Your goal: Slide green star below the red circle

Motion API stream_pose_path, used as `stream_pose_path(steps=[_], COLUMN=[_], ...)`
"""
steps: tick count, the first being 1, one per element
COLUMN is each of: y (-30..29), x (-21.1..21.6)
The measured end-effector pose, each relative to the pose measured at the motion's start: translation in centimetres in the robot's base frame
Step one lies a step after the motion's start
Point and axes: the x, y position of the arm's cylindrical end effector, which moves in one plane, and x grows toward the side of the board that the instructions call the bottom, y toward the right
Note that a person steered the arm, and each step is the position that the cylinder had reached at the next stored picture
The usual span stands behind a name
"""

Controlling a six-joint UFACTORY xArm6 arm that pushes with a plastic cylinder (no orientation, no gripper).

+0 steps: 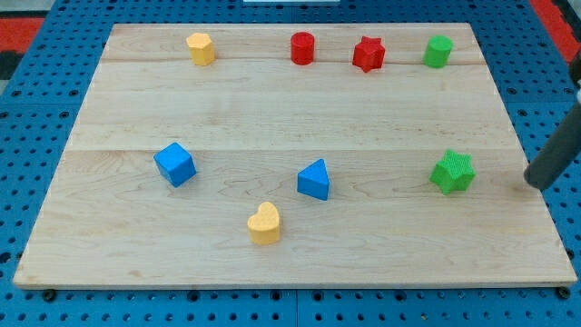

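Note:
The green star [452, 172] lies on the wooden board [290, 109] at the view's right, about mid-height. The red circle [302, 48] stands near the view's top, right of centre. My tip [534, 185] is at the board's right edge, to the right of the green star and slightly lower, with a gap between them. The dark rod rises from the tip towards the view's upper right.
A red star [369, 54] and a green block [438, 51] sit right of the red circle. A yellow block [201, 48] is at top left. A blue cube [174, 163], a blue triangle [314, 180] and a yellow heart [264, 223] lie lower down.

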Motion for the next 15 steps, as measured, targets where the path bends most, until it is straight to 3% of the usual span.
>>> stream_pose_path(steps=[3, 5, 15], y=[-8.9, -10.3, -8.9], x=[-0.2, -3.2, -3.6])
